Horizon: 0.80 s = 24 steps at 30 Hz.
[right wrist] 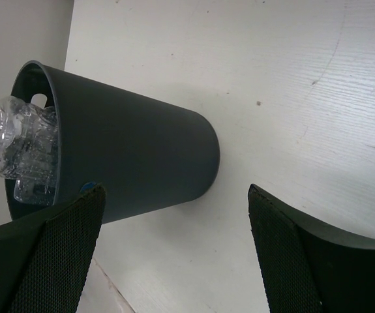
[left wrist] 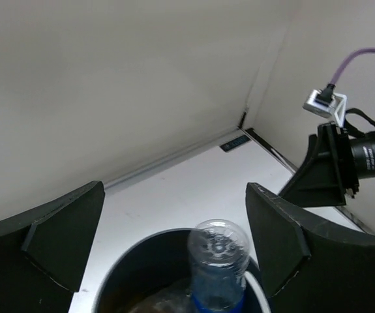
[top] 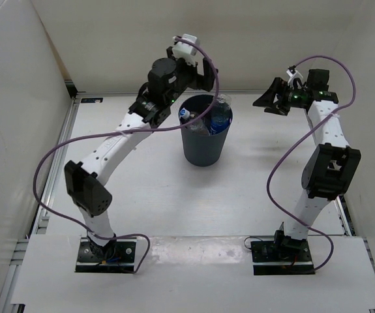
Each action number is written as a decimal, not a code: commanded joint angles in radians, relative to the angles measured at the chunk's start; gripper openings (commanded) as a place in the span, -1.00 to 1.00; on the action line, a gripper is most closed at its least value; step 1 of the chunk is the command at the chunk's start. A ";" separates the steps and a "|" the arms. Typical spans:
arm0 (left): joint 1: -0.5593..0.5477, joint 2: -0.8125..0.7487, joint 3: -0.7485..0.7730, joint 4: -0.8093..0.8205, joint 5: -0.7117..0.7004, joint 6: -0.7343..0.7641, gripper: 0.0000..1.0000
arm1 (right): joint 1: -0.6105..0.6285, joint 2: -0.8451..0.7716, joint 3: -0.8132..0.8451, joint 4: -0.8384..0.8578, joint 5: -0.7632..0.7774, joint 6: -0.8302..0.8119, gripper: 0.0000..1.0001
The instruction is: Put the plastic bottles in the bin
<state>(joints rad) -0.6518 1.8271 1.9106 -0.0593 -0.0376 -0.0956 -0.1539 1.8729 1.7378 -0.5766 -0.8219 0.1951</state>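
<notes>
Hovering just above the dark grey round tapered plastic bin (top: pixel 203 149), the left gripper (top: pixel 207 73) is spread, empty; clear plastic bottles (top: pixel 220 116) stand upright inside. The right gripper (top: pixel 272 103), also released, sits farther off.

Diffuse, even light is filling the white enclosure (top: pixel 17 130), leaving only faint, soft shadows. In the left wrist view the nearest clear bottle (left wrist: pixel 218 254) is appearing slightly blurred.

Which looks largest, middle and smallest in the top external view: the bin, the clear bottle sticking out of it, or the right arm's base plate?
Largest: the bin.
Second: the right arm's base plate, though possibly nearer the camera.
Smallest: the clear bottle, only partly visible.
</notes>
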 commanded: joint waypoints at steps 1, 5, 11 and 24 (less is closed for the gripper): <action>0.049 -0.188 -0.050 0.024 -0.083 0.048 1.00 | 0.014 0.005 0.040 0.003 -0.022 -0.010 0.81; 0.121 -0.314 -0.191 -0.063 -0.160 0.062 1.00 | 0.027 0.000 0.052 -0.032 0.009 -0.043 0.81; 0.236 -0.575 -0.415 -0.304 -0.283 0.016 1.00 | 0.056 0.000 0.080 -0.072 0.176 -0.108 0.81; 0.444 -1.006 -0.942 -0.530 -0.542 -0.274 1.00 | 0.068 -0.034 0.043 -0.192 0.273 -0.240 0.81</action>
<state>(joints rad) -0.2325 0.8772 1.0428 -0.5117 -0.4850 -0.2413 -0.0792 1.8729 1.7771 -0.7200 -0.5632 0.0067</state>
